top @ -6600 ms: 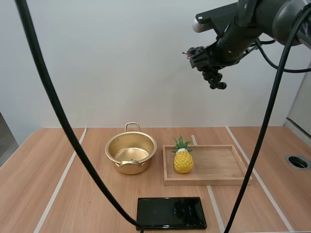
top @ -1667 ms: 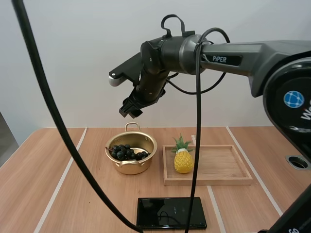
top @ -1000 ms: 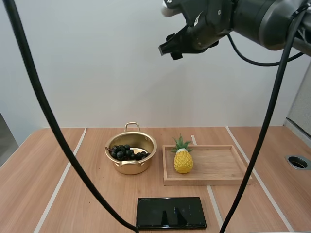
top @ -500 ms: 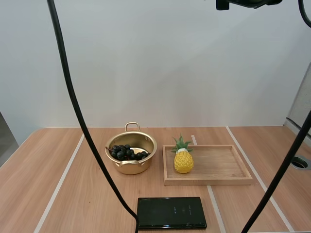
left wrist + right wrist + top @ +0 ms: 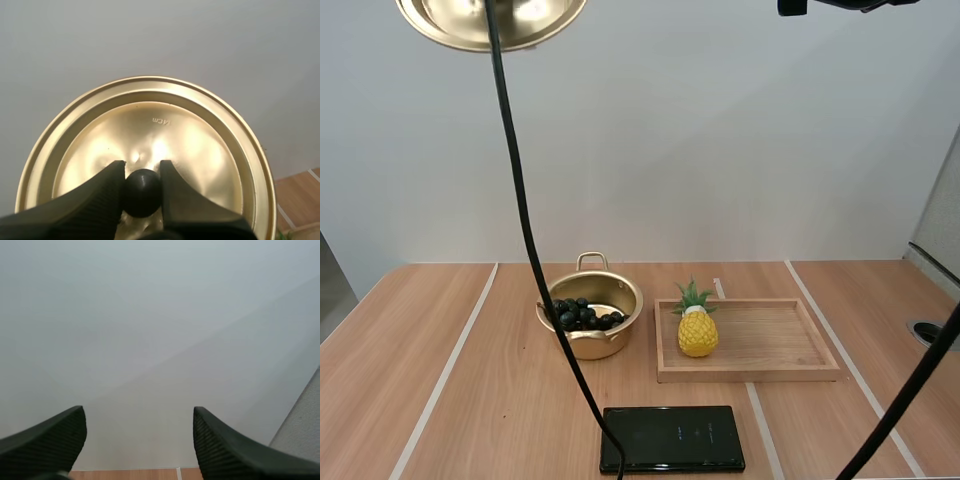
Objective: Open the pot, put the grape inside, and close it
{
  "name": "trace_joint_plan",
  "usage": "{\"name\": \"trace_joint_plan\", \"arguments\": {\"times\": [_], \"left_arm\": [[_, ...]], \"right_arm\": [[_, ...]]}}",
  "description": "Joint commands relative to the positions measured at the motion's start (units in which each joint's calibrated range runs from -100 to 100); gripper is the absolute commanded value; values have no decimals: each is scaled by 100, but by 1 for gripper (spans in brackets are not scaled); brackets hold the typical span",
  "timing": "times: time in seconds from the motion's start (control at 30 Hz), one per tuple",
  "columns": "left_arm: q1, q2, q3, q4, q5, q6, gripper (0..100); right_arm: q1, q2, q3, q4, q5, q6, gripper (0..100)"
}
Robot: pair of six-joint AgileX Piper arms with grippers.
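Seeing a wooden tray (image 5: 750, 374) lying flat on the table (image 5: 440, 400), right of centre. Noting a yellow pineapple (image 5: 697, 332) standing upright inside the tray's left end. Finding a flat black slab (image 5: 672, 438) lying near the table's front edge, apart from the tray. Spotting a round hole (image 5: 927, 331) sitting at the table's right edge.

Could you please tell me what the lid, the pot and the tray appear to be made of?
Gold-coloured round lid: likely polished metal, with mirror-like glare and a stamped marking. Gold-coloured pot: apparently the same shiny metal. Rectangular wooden tray: matte light wood with visible grain.
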Motion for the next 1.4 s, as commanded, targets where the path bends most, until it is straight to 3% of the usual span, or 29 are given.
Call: {"name": "trace_joint_plan", "arguments": {"times": [0.0, 0.47, 0.7, 1.37], "left_arm": [[2, -10, 455, -227, -565, 13, 0], [2, -10, 2616, -556, -2046, 413, 0], [2, -10, 3539, -1355, -2048, 1020, 0], [2, 697, 4807, -1393, -1913, 1464, 0]], "right_arm": [[-28, -96, -62, -169, 110, 6, 100], [-28, -96, -62, -194, 473, 6, 100], [-28, -96, -62, -194, 494, 6, 100], [-28, -96, -62, -204, 576, 6, 100]]}}
